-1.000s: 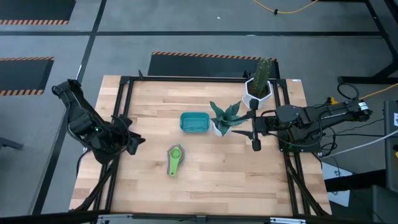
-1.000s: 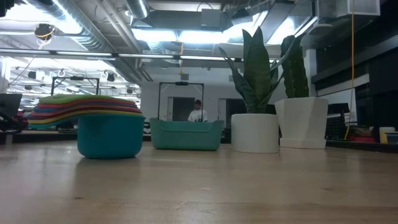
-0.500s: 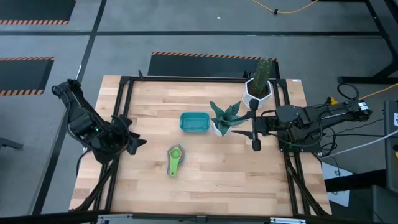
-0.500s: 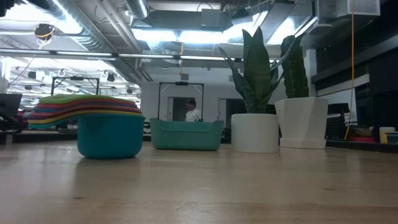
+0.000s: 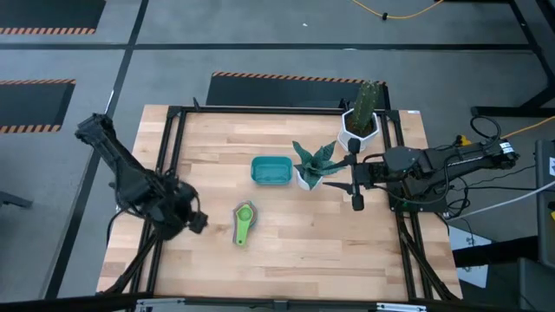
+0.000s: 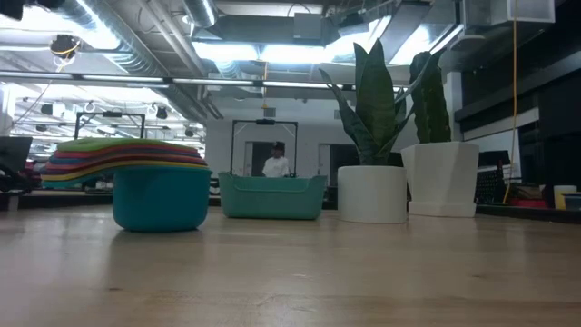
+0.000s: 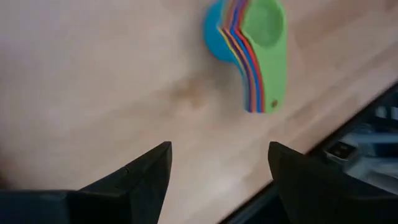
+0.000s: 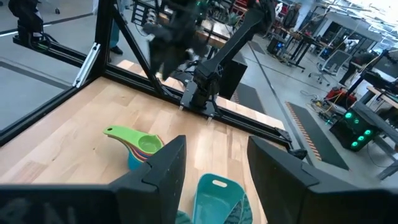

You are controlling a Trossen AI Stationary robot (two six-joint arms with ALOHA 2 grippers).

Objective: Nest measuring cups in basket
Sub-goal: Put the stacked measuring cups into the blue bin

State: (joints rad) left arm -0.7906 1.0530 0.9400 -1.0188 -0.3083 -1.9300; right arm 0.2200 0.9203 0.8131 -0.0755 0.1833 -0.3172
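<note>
My left gripper (image 5: 198,223), open and empty, sits at nine o'clock of the cups (image 5: 244,222). The right gripper (image 5: 356,204) waits open. A careless grab could spill the stack short of the basket (image 5: 270,170).

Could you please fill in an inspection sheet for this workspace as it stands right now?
Surface: wooden table, bare around the items.
Job's things: measuring cups nested in one stack on the table, green on top; teal basket empty, apart from the stack.
Clutter: spiky plant pot beside the basket; white cactus pot at the far edge.
Grippers: left gripper open, near the stack; right gripper open, by the plants.
Cables: yellow cable on the floor.
Surroundings: a person far behind.
</note>
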